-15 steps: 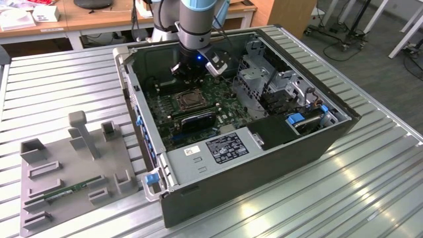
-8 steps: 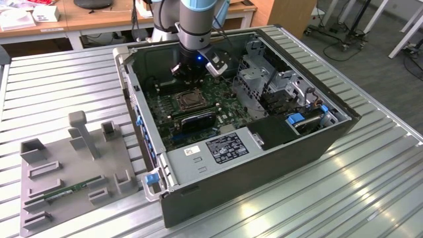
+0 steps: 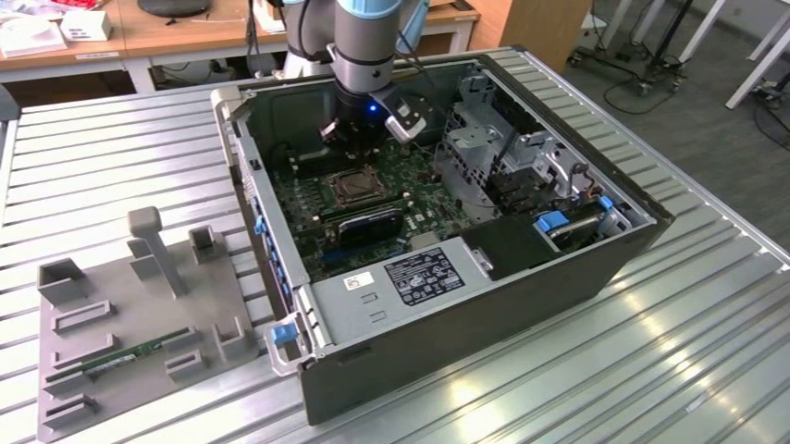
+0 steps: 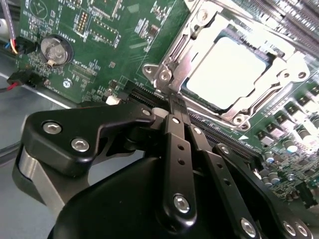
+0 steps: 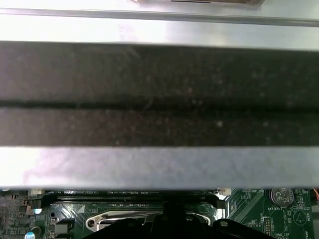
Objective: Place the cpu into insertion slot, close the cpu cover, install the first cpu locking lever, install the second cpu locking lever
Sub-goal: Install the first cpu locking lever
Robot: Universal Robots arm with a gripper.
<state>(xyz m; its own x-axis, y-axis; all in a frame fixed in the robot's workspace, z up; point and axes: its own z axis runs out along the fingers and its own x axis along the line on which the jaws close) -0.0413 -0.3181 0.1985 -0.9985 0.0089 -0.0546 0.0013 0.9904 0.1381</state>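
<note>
Exterior view, from its left: a grey fixture on the bench, well apart from the claw. A white label sits nearer the claw, its print illegible. Second wrist view: the claw is clenched on nothing visible, its tips just beside the cover, which is shut over the cpu.

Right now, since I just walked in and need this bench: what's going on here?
A robot arm reaches into an open computer case. The cpu sits seated on the motherboard, with the cpu cover lying down around it. The gripper, shut, is at the cover's edge.
</note>
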